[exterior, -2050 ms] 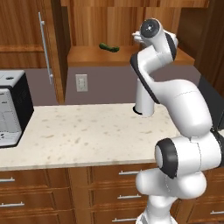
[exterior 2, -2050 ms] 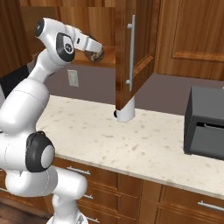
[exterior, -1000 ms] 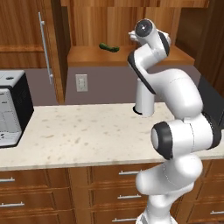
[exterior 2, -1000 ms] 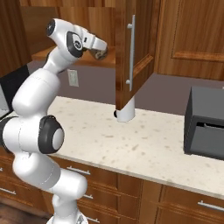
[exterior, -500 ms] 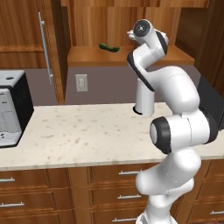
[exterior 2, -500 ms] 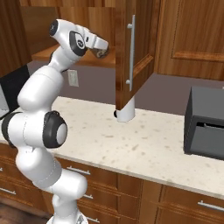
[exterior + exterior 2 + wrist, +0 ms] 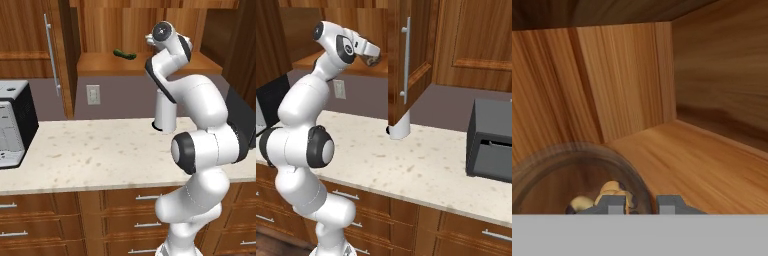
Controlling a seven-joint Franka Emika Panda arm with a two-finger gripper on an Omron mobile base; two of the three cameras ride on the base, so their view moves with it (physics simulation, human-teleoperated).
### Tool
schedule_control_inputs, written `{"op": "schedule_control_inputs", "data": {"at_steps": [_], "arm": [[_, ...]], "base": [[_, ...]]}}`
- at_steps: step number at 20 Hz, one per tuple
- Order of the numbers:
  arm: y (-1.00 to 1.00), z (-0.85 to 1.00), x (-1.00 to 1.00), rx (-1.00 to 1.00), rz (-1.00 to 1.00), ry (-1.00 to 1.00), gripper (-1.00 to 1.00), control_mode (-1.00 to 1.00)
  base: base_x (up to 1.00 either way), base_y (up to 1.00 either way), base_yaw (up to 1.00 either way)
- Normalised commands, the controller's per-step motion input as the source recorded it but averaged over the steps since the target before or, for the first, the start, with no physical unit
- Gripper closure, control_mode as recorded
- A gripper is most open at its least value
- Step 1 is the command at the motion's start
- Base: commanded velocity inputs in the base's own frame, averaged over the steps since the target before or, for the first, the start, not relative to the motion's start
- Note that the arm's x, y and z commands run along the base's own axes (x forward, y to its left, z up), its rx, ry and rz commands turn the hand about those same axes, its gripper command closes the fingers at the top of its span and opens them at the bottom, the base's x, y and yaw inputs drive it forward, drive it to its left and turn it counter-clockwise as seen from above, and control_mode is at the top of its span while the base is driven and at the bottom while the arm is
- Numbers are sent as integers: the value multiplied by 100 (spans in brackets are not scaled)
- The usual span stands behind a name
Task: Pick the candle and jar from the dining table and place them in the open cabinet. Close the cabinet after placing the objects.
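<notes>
One item, the jar (image 7: 577, 180), pinched by gripper (image 7: 641, 202) inside cabinet (image 7: 702, 165); next: lower, release onto shelf.

We see the jar (image 7: 373, 60) inside the cabinet (image 7: 406, 60), just above its shelf (image 7: 100, 65), left of the open door.

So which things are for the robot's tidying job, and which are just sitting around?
For the job: the jar, held in the gripper; the open cabinet.
Just sitting around: the green thing on the cabinet shelf; the paper-towel roll; the toaster; the black box.
</notes>
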Motion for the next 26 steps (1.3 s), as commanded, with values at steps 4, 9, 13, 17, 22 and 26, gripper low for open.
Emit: {"op": "schedule_control_inputs", "data": {"at_steps": [4,9,13,17,22,26], "arm": [[-2,0,6,0,0,0,-100,-100],[-18,0,10,0,0,-1,-100,-100],[-23,0,18,0,0,-4,-100,-100],[-19,2,18,0,0,-4,-100,-100],[-8,6,25,0,0,-3,-100,-100],[0,14,32,0,1,-4,-100,-100]], "base": [[0,0,0],[0,0,0],[0,0,0],[0,0,0],[0,0,0],[0,0,0]]}}
